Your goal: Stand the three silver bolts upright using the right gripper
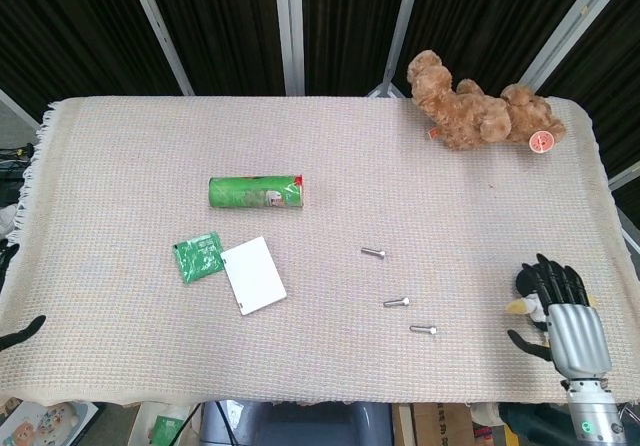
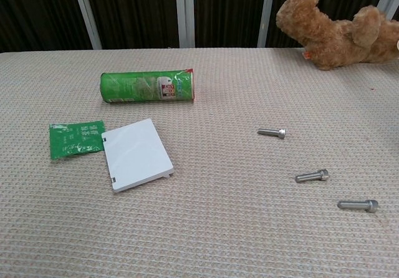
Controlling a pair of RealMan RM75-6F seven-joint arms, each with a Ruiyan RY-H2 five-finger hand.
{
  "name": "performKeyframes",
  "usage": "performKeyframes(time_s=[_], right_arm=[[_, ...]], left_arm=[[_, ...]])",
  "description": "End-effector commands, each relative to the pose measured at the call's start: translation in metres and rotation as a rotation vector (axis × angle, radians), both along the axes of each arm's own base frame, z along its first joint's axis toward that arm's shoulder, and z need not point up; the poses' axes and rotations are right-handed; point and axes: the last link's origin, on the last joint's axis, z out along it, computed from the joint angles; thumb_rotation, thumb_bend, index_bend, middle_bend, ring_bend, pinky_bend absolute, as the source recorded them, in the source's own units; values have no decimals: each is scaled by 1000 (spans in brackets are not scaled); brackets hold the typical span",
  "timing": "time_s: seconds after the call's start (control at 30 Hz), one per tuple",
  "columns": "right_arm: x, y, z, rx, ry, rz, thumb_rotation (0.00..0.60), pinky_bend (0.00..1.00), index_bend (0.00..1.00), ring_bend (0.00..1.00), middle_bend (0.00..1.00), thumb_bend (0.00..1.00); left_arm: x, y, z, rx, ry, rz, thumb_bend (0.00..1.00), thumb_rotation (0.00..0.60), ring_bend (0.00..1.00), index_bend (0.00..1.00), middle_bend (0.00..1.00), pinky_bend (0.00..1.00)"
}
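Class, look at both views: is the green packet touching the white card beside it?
Touching. In the chest view the white card overlaps the right edge of the green packet, with no cloth showing between them; the head view agrees.

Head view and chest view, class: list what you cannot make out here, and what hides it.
- Left hand: cut off by the head view's left edge; fingers unreadable.
- Penguin toy: mostly behind the right hand, head view.
- Right hand: outside the chest view.
- Bolts: threads too small, both views.
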Motion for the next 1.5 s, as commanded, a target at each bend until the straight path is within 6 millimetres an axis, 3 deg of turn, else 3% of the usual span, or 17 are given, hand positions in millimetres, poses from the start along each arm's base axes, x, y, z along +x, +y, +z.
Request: performKeyframes(time_s=[0.03, 0.17, 0.4, 0.77, 1.17, 1.5], right_arm=[[29, -23, -10, 53, -23, 28, 600, 0, 194, 0, 0, 147], [63, -43, -25, 101, -42, 37, 600, 0, 240, 0, 0, 221], [114, -79, -65, 168, -24, 30, 600, 0, 277, 0, 0, 222], [163, -117, -131, 196, 15, -36, 600, 0, 327, 0, 0, 222], [191, -140, -172, 176, 32, -85, 600, 0, 384, 0, 0, 221], [183, -151, -185, 163, 40, -135, 600, 0, 435, 0, 0, 221]], left_arm=[[0, 0, 0, -1, 2, 0, 238, 600, 0, 63, 28, 139], [0, 1, -1, -3, 5, 5, 238, 600, 0, 63, 28, 139], [-1, 3, -1, -5, 3, 14, 238, 600, 0, 63, 28, 140], [-2, 5, -1, -13, 1, 22, 238, 600, 0, 63, 28, 139], [-4, 7, 3, -7, -10, 25, 238, 600, 0, 63, 28, 142], [-6, 8, 6, 1, -21, 29, 238, 600, 0, 63, 28, 142]])
